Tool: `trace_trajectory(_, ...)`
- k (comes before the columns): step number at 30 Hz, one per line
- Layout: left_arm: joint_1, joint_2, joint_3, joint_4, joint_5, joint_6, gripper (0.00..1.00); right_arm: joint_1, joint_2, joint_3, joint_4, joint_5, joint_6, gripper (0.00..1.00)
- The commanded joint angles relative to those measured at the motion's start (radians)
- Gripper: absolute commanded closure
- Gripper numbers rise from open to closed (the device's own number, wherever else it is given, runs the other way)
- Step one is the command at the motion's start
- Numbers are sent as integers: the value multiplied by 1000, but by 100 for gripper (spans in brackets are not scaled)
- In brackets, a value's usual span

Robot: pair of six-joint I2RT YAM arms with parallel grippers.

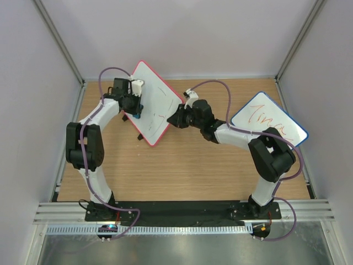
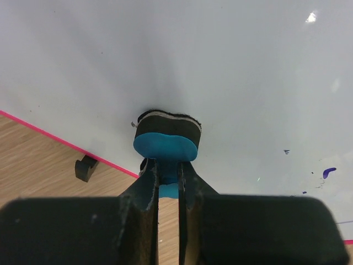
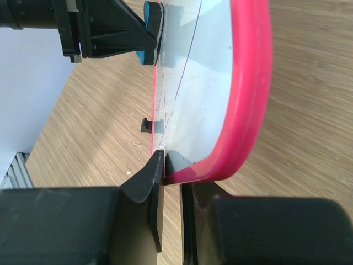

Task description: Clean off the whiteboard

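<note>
The whiteboard [image 1: 154, 108], white with a red-pink frame, is held up tilted above the table. My right gripper [image 1: 177, 117] is shut on its right edge; in the right wrist view the fingers [image 3: 157, 171] pinch the red rim [image 3: 248, 110]. My left gripper [image 1: 134, 106] is shut on a blue eraser [image 2: 165, 141], whose dark felt presses flat against the board face [image 2: 220, 72]. Small purple marks [image 2: 328, 172] remain at the right of that view, and thin lines [image 3: 187, 61] show on the board in the right wrist view.
A second board with a blue frame and orange writing [image 1: 268, 126] lies at the right of the wooden table [image 1: 182, 171]. Small black clips sit at the lower left edge of the whiteboard. Grey walls close in the back and both sides.
</note>
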Motion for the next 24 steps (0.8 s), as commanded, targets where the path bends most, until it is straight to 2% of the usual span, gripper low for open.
trace_trajectory(1,-57,12,-45,28,15,30,100,52,11,-10,-76,-50,-182,99)
trace_trajectory(3,-91,-23,-71,33,12,35,100,53,11,-10,-76,-47,-182,99)
trace_trajectory(11,-376,-129,-145,45,85,-2,100,56,5,-9,-83,-42,-182,99)
trace_trajectory(13,-401,-128,-149,45,98,-11,100,55,3,-12,-86,-42,-184,99)
trace_trajectory(19,-381,-83,-96,43,10,-11,100,56,-2,-16,-88,-41,-182,99)
trace_trajectory(24,-298,-39,-71,43,-33,-14,100,55,-11,-24,-88,-33,-185,99)
